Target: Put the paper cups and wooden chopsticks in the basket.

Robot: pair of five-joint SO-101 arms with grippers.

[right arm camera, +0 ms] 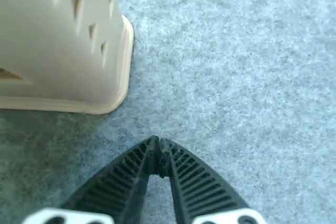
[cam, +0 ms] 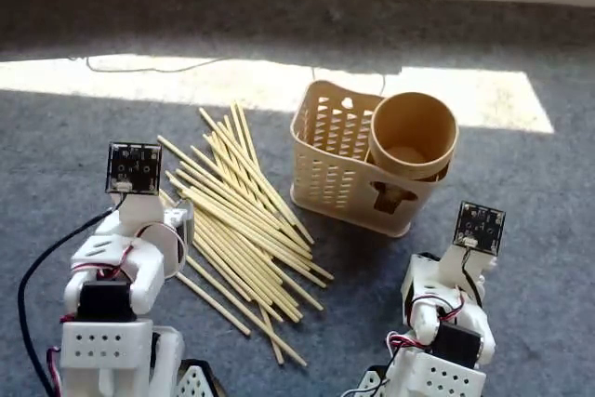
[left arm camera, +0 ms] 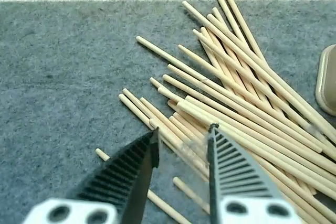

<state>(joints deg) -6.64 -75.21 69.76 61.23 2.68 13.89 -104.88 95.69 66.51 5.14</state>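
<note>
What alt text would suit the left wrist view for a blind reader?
The left gripper, its black ridged fingers open, hovers over a loose pile of pale wooden chopsticks on grey carpet. A corner of the beige plastic basket shows beside the pile.

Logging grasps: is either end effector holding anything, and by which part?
Nothing is held. The left end effector is open over the chopsticks; the right end effector is shut on nothing beside the basket.

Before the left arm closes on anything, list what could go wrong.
1. The open left gripper hovers over a crisscrossed pile of chopsticks; it may pinch several or scatter them.
2. The paper cup fills much of the basket, so long sticks could jam or tip out.
</note>
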